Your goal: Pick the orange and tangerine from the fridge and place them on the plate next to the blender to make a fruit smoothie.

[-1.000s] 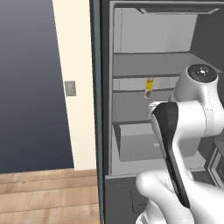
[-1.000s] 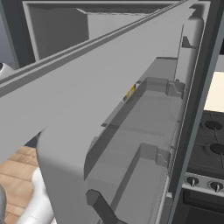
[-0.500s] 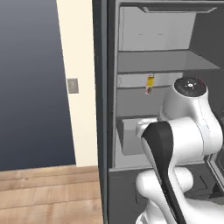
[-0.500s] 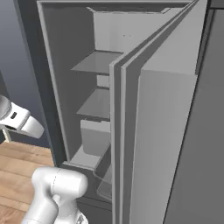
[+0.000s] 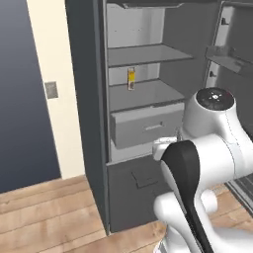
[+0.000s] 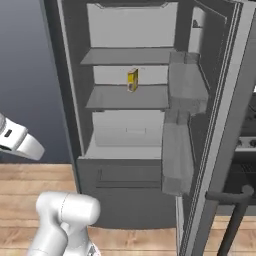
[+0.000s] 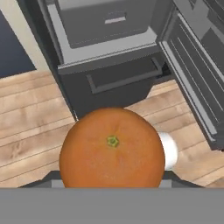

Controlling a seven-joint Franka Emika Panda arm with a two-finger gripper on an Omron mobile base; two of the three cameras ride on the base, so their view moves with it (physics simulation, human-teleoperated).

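1 orange fruit (image 7: 112, 148), orange or tangerine unclear, pinched in the gripper (image 7: 112, 181) above wood floor (image 7: 30, 118), facing the open fridge (image 7: 105, 52).

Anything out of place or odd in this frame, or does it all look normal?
Nothing stands out. The fridge stands open with its door swung wide, a small yellow item sits upright on a shelf, the drawer is shut, and an orange fruit sits whole in the gripper.

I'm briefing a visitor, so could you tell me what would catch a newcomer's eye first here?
In the hand view, a large orange fruit sits in the gripper, close to the camera. Behind it the fridge stands wide open, with a small yellow item on a middle shelf.
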